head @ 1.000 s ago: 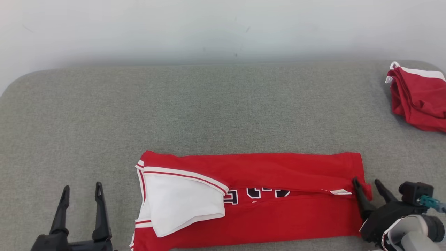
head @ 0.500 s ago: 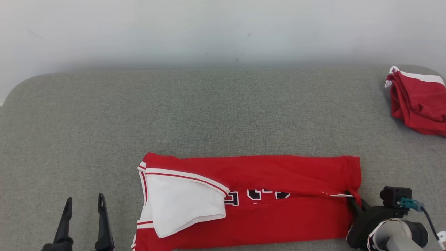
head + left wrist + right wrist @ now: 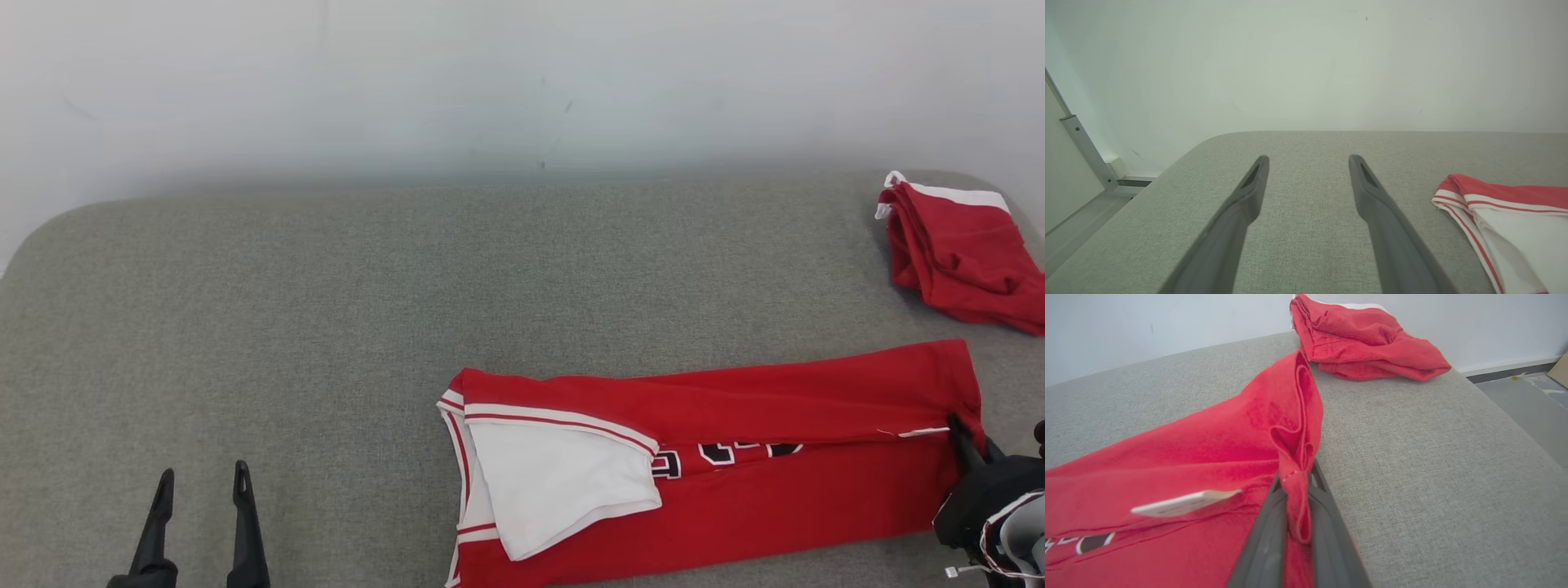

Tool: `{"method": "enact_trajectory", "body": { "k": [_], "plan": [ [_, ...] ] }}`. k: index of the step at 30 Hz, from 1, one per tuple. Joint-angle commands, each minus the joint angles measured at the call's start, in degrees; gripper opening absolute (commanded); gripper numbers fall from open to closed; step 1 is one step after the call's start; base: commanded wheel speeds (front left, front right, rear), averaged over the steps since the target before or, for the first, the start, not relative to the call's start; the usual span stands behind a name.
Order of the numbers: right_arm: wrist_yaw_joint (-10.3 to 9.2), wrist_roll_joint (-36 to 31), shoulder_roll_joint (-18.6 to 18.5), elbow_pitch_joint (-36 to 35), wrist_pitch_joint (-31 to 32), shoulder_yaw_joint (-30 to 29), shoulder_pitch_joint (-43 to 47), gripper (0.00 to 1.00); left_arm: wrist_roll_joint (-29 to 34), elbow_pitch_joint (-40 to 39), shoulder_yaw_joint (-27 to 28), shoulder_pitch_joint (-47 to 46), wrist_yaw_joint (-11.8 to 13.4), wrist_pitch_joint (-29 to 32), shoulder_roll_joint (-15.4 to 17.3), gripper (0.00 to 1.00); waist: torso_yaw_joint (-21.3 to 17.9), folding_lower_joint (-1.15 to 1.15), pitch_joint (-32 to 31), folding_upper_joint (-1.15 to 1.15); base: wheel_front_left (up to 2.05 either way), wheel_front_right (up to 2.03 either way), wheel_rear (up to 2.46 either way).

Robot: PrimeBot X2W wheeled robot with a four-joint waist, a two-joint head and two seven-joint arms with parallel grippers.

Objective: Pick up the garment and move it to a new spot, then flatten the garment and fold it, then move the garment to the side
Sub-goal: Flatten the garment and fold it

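Observation:
The garment (image 3: 775, 400) is a red jersey with white trim and dark lettering, folded into a long strip near the front of the grey padded surface (image 3: 326, 286). Its white-lined collar end points left and also shows in the left wrist view (image 3: 1506, 212). My right gripper (image 3: 963, 437) is at the strip's right end, shut on a bunched fold of the red hem (image 3: 1296, 473), with a white label (image 3: 1184, 502) lying just left of the fingers. My left gripper (image 3: 204, 472) hovers open over bare surface at the lower left, well left of the collar, its fingers (image 3: 1249, 192) holding nothing.
A second red garment (image 3: 955, 245) lies crumpled at the far right corner, just beyond the held hem (image 3: 1372, 339). The surface's right edge drops to the floor (image 3: 1527, 396). A pale wall (image 3: 522, 82) runs behind. Bare surface lies left of and behind the jersey.
My right gripper has shut on the garment's right hem. It has dragged the jersey to the right. The left gripper stays open.

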Motion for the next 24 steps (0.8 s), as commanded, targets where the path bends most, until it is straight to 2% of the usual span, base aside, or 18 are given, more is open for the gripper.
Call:
{"method": "enact_trajectory", "body": {
  "k": [1,8,16,21,24],
  "plan": [
    [-0.16,-0.4,-0.2,-0.7,-0.3,0.0,-0.4,0.0,0.4,-0.1,0.5,1.0,-0.2,-0.2,-0.3,1.0,-0.6,0.0,-0.4,0.0,0.0,0.0,0.0],
    [-0.16,-1.8,1.7,-7.1,0.3,1.1,0.0,0.0,0.4,0.2,1.6,1.6,-0.8,-0.2,-0.8,1.0,-2.2,0.0,-0.9,0.0,0.0,0.0,0.0],
    [-0.16,-4.0,5.8,-23.0,4.4,5.1,2.8,0.0,0.9,0.6,1.8,0.9,-1.3,-0.2,-1.4,1.0,-2.6,0.0,-1.2,0.0,0.0,0.0,0.0],
    [-0.17,-5.5,10.6,-31.1,7.8,7.9,4.5,0.0,1.0,0.8,1.5,0.2,-1.7,-0.2,-1.7,1.0,-1.3,0.0,-1.1,0.0,0.0,0.0,0.0],
    [-0.17,-6.2,14.3,-33.1,9.3,9.2,4.6,0.0,1.1,0.9,1.4,0.2,-1.8,-0.2,-1.9,1.0,-0.2,0.0,-0.9,0.0,0.0,0.0,0.0]
  ]
}}
